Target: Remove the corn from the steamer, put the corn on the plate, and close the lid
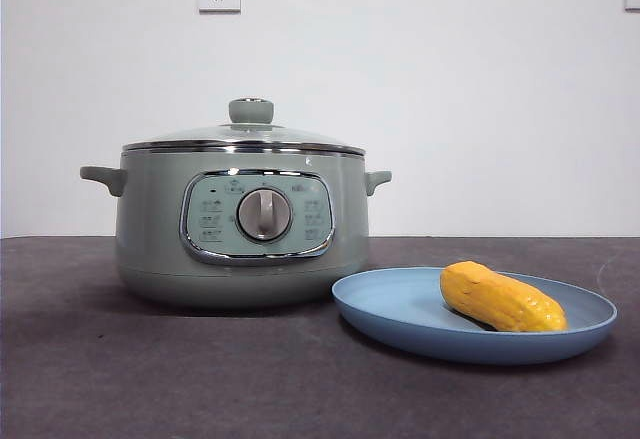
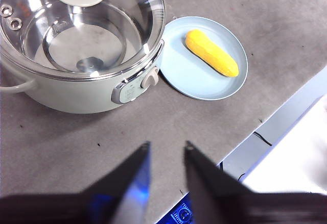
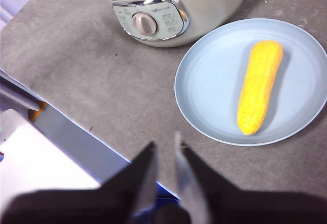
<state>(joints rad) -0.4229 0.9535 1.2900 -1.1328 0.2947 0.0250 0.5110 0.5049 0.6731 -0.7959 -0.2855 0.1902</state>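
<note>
The table [image 1: 150, 379] is a dark grey, matte surface that carries all task items. The steamer [image 1: 240, 229] stands on it as the largest body; it looks heavy and rigid, with a smooth glazed shell, and should not need moving. The plate [image 1: 400, 314] sits at the steamer's 3 o'clock in the front view, its rim just beside the pot base; it is shallow, stiff and probably light, so it could slide if pushed sideways. The lid [image 1: 245, 141] rests level on the steamer rim, fully seated; glass and chrome make it fragile and slippery, so the only sound hold is the knob at its centre. The corn [image 1: 502, 298] lies on its side in the plate, toward the plate's 3 o'clock half; it appears firm, bumpy and light, and is best taken across its thick middle, since the tapered ends would slip. The left claw [image 2: 167, 145] hangs above the table with its jaws parted and empty. The right claw [image 3: 164, 141] hangs near the plate, jaws narrowly apart, holding nothing. The task reads as complete.
</note>
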